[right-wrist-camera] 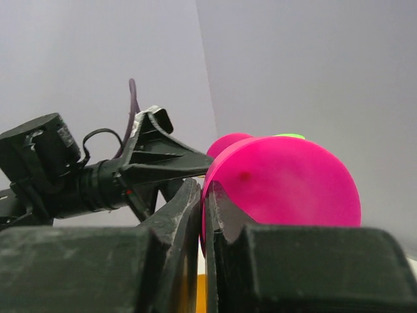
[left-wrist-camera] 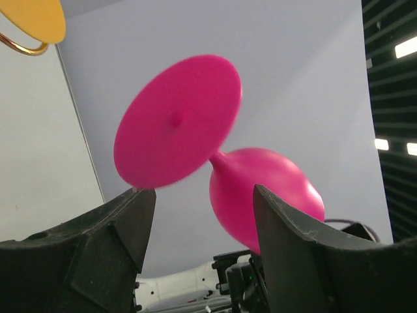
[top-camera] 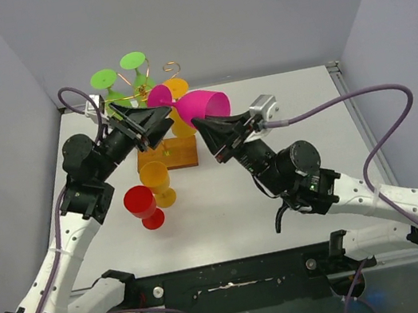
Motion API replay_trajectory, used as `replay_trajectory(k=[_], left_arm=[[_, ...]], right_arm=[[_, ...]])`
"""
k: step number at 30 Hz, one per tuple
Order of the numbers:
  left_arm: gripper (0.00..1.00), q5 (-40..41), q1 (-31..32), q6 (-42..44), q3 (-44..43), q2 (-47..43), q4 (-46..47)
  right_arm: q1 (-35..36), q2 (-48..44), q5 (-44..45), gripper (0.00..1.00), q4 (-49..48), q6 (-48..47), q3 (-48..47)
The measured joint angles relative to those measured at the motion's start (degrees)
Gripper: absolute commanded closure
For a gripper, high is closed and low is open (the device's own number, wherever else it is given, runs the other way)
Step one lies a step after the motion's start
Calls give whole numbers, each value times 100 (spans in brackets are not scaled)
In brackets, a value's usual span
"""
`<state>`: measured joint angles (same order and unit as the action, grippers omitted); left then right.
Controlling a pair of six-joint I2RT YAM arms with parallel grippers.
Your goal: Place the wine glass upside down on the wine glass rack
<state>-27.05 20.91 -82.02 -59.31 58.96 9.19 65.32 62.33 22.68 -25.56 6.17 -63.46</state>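
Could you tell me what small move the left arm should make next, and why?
Probably ease the left gripper forward and close on the stem of the pink wine glass: its jaws stand open near the foot, while the right gripper pinches the bowl's rim.

From above, the left claw [top-camera: 156, 121] is covering part of the wine glass rack [top-camera: 169, 157], whose middle is disappearing behind the pink wine glass [top-camera: 204, 106]. On the left wrist view an orange disc [left-wrist-camera: 32, 18] is running off the top corner, and the glass's bowl is dipping behind a finger [left-wrist-camera: 293, 248]. On the right wrist view, only a green sliver [right-wrist-camera: 290, 136] is peeking over.
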Motion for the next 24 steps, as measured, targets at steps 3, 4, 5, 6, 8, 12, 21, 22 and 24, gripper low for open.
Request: replay_trajectory(k=[3, 4, 5, 6, 8, 12, 21, 22, 24], left_arm=[[40, 439, 4, -199, -103, 2, -116], [40, 452, 4, -201, -109, 2, -118], [39, 529, 4, -208, -146, 2, -138], [40, 605, 7, -225, -179, 0, -155], [41, 730, 13, -249, -212, -11, -162], [53, 1008, 33, -328, -214, -70, -184], [62, 1499, 37, -514, -205, -181, -229], [62, 1539, 37, -542, -195, -190, -225], [61, 1598, 37, -592, -160, -205, -195]], right_arm=[[422, 299, 219, 100, -470, -678, -28], [428, 310, 223, 100, -487, -708, -31], [459, 339, 238, 100, -538, -754, -37], [490, 374, 269, 100, -610, -800, -61], [533, 435, 289, 100, -726, -868, -85], [608, 509, 302, 100, -870, -896, -85], [680, 669, 275, 100, -1132, -881, -85], [680, 693, 275, 100, -1147, -876, -85], [680, 745, 273, 100, -1169, -874, -83]])
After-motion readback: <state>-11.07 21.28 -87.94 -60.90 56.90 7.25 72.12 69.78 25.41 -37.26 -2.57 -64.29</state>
